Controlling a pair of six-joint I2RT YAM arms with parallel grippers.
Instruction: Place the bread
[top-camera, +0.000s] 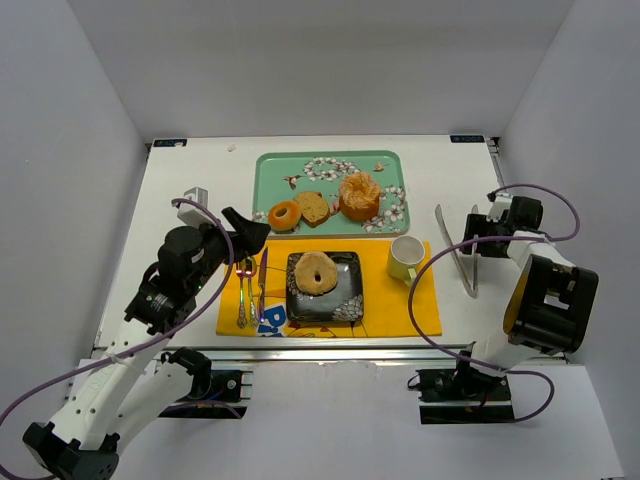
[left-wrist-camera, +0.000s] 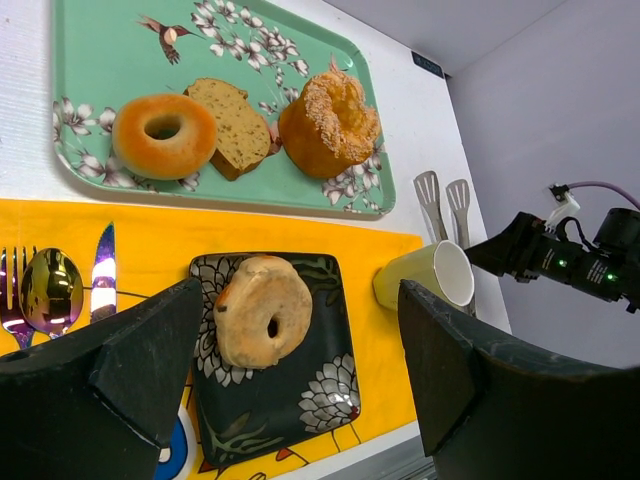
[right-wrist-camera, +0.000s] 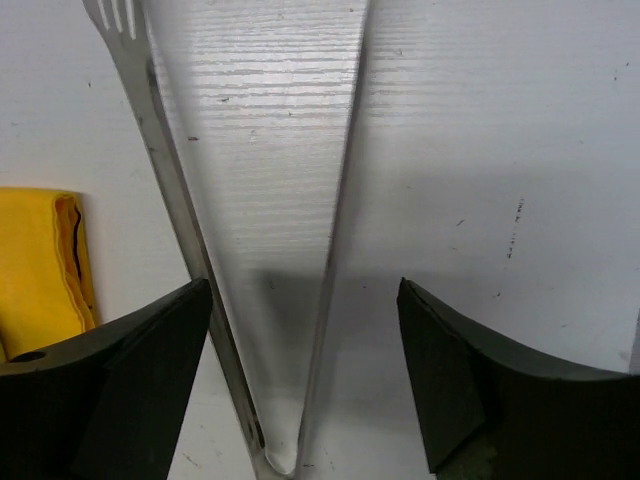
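Well, the bread (top-camera: 317, 272) lies flat on the black plate (top-camera: 348, 306), hole up, too round for a long axis, bare plate showing round it. Left of the plate the left fingers (left-wrist-camera: 130, 370) stand wide, empty; the right wrist view shows the right fingers (right-wrist-camera: 120, 390) spread wide with the tongs (right-wrist-camera: 174, 200) between them on the worktop (right-wrist-camera: 480, 150), well right of the plate.

One each: bread (top-camera: 317, 272), donut (top-camera: 284, 215), cake (top-camera: 359, 195), loaf slice (top-camera: 312, 207), mug (top-camera: 405, 258), plate (top-camera: 349, 263), tray (top-camera: 270, 175), mat (top-camera: 425, 312), tongs (left-wrist-camera: 428, 192), fork (left-wrist-camera: 8, 290), spoon (left-wrist-camera: 50, 288), knife (left-wrist-camera: 103, 265).
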